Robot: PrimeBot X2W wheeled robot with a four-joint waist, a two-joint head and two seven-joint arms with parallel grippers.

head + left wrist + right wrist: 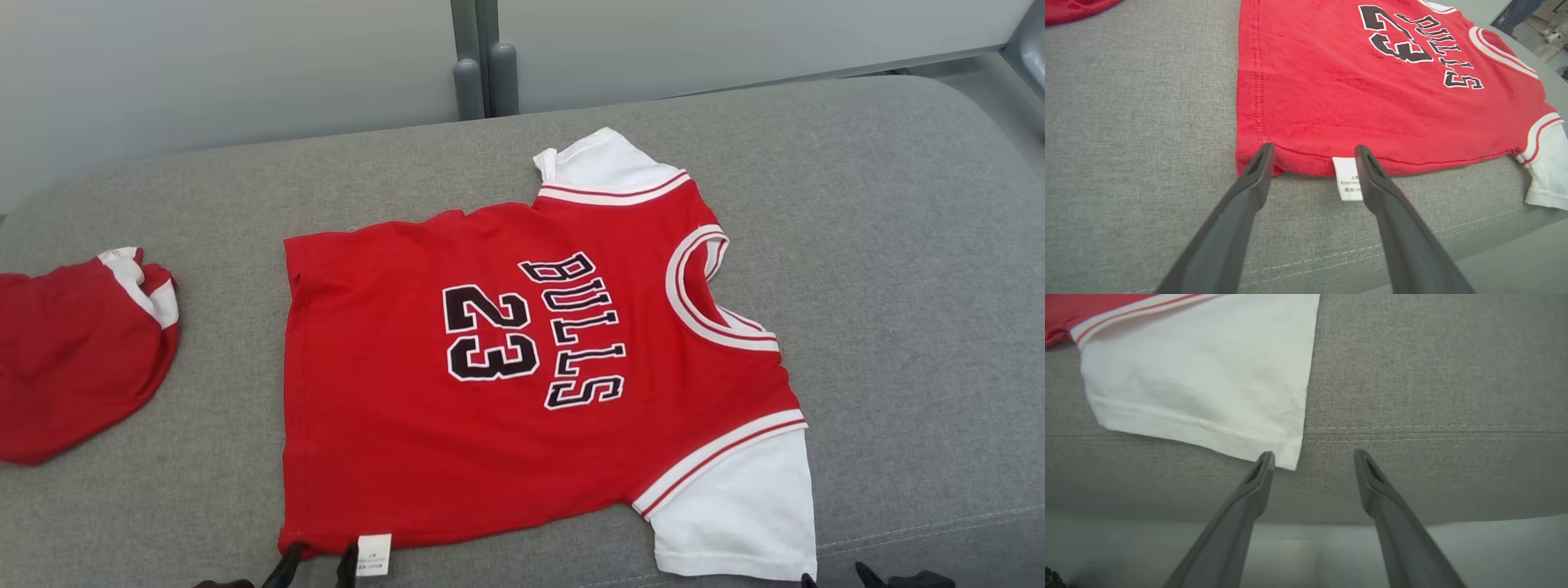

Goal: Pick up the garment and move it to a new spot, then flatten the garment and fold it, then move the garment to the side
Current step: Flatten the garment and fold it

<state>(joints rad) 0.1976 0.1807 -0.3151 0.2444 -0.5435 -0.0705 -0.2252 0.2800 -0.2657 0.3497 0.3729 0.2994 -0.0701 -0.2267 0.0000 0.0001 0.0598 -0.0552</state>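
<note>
A red jersey (506, 384) with white sleeves, "BULLS 23" on it, lies spread flat on the grey cushion (898, 245), neck toward the right. My left gripper (322, 563) is open at the jersey's near left hem corner (1257, 159), fingertips straddling the hem beside the white care tag (1347, 179). My right gripper (833, 576) is open at the near corner of the white sleeve (1208, 384), its left fingertip (1265, 461) touching that corner. Nothing is held.
A second red garment (73, 351) with white trim lies bunched at the cushion's left end. The cushion's front seam (1433, 433) and edge run just under the right gripper, with pale floor (1306, 547) below. A pale wall panel (245, 65) stands behind.
</note>
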